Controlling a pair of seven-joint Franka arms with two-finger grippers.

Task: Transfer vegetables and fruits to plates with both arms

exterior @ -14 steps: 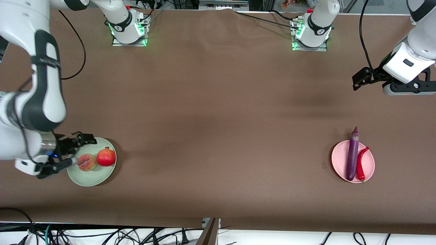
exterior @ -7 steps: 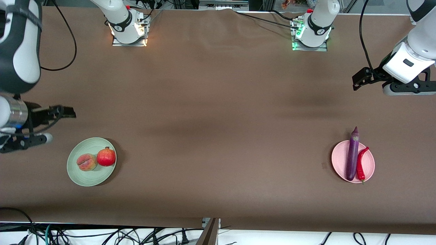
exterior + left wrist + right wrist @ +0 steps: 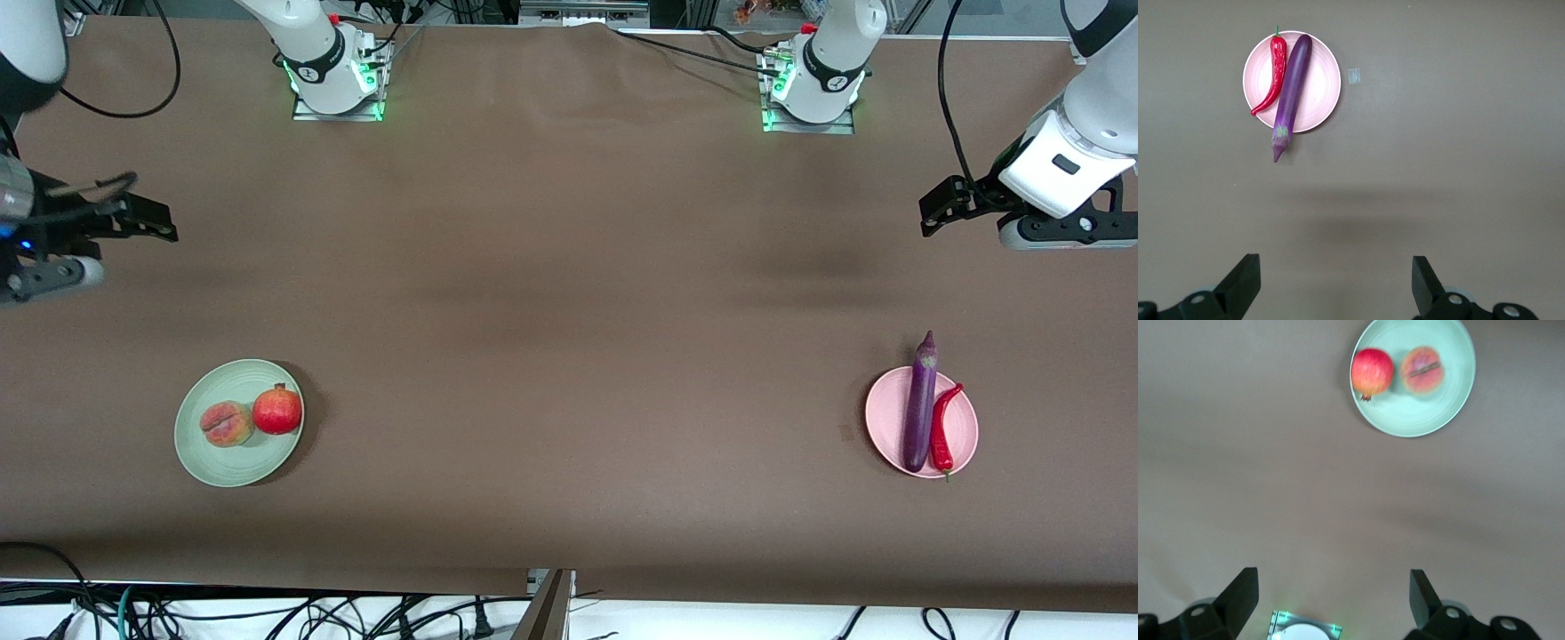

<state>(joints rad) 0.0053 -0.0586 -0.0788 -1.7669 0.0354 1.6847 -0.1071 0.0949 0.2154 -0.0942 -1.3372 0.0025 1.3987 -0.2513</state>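
Observation:
The peach [image 3: 226, 424] and the pomegranate [image 3: 277, 411] lie side by side on the pale green plate [image 3: 233, 464] toward the right arm's end of the table. The purple eggplant [image 3: 920, 404] and the red chili pepper [image 3: 944, 427] lie on the pink plate [image 3: 887, 418] toward the left arm's end. My right gripper [image 3: 142, 212] is open and empty, up in the air over bare table. Its wrist view shows the plate [image 3: 1418, 420], pomegranate [image 3: 1372, 372] and peach [image 3: 1422, 369]. My left gripper [image 3: 941, 206] is open and empty, waiting over bare table. Its wrist view shows the pink plate [image 3: 1321, 73], eggplant [image 3: 1291, 87] and chili [image 3: 1273, 73].
The two arm bases [image 3: 333, 71] [image 3: 813, 84] stand along the table edge farthest from the front camera. A small clear square [image 3: 1353, 76] lies on the table beside the pink plate. Cables hang below the table's near edge [image 3: 569, 591].
My right gripper has left the peach on the green plate, risen and drawn away toward the robots' edge of the table. The left arm has not moved.

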